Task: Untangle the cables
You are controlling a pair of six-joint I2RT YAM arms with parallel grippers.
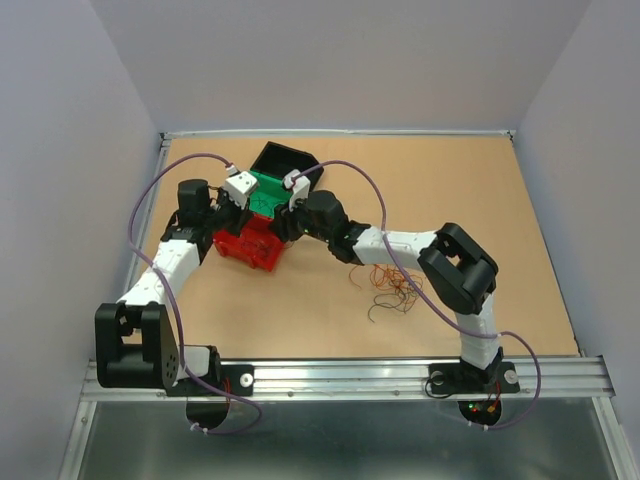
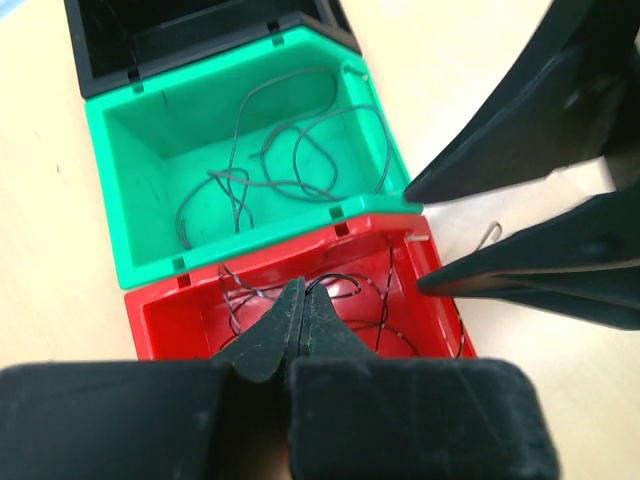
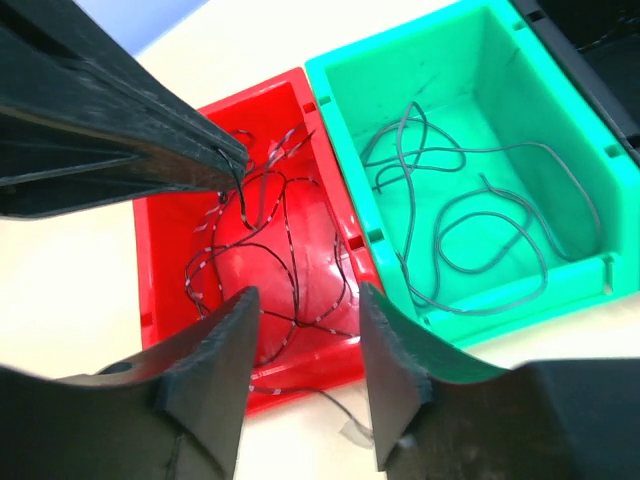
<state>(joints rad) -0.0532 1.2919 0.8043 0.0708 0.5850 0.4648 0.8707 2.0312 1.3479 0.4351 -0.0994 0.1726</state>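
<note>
- Nearest, loose on the bare tan table beside the right arm's forearm: the cables, a small wiry bunch of red, orange-brown, green and dark strands, tangled together and well apart from the bins.
- Farther in and to the left, above the right-hand rim of the red bin: the right gripper, fingers parted to a middling gap with nothing between them, pointing nearly level to the left over the bin.
- Facing it from the left over the same bin: the left gripper, fingers pressed together to a point and closed on one dark wire that curves away from the tips in a short hook.
- On the red bin's floor: several striped dark wires, looped loosely over one another, with one end trailing over the rim below the right gripper onto the table.
- Just behind, wall to wall with the red bin: the green bin, with a few grey wires in open loops on its floor, touched by neither gripper.
- Farthest, against the green bin's back wall: the black bin, inside too dark to make out.
</note>
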